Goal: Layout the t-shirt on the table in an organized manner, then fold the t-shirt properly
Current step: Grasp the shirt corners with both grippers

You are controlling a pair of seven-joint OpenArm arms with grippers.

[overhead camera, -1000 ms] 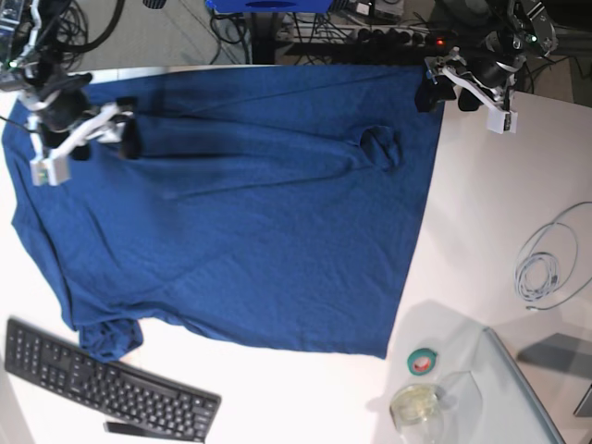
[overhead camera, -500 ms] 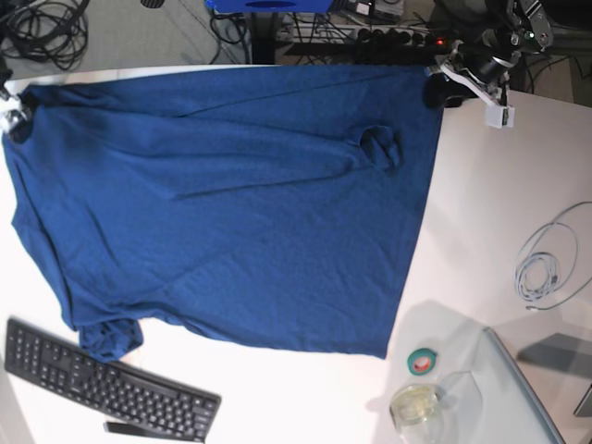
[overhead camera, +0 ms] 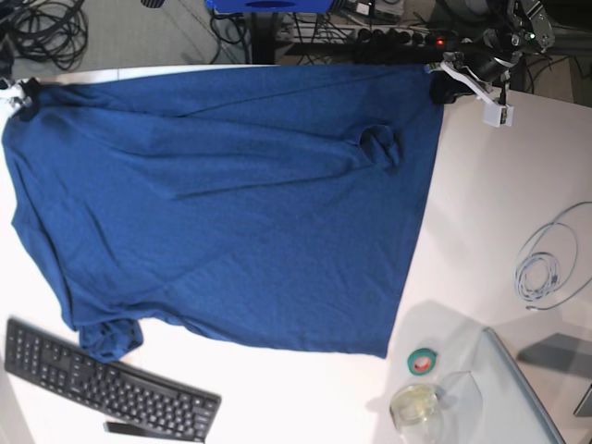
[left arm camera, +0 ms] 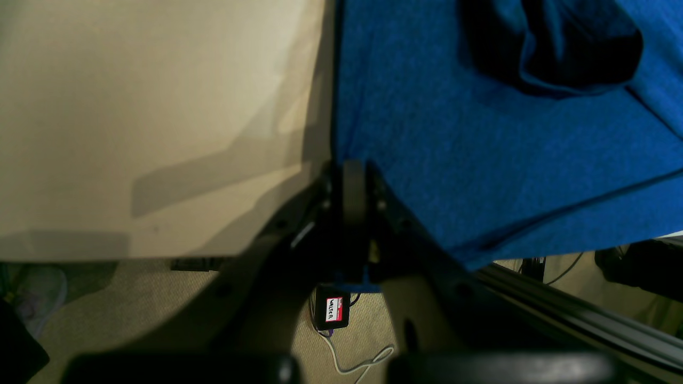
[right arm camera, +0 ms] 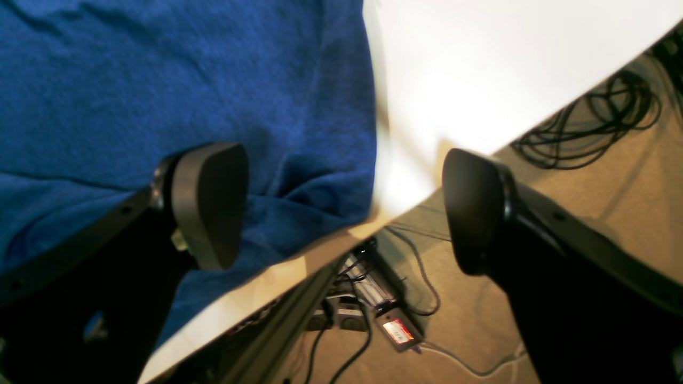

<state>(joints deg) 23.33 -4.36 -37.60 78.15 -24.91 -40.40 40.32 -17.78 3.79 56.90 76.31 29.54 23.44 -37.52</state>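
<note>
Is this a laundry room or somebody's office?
Probably a robot lab or office: there is a keyboard on the white table, cables beside it, and a robot gripper at the t-shirt.

Setting identified as a lab or office test bench: white table (overhead camera: pixel 490 213) carrying a keyboard (overhead camera: pixel 102 384), coiled cable (overhead camera: pixel 546 264) and tape roll (overhead camera: pixel 424 362); carpeted floor behind strewn with cables (overhead camera: pixel 42 23) and a power strip (overhead camera: pixel 398 35)
</note>
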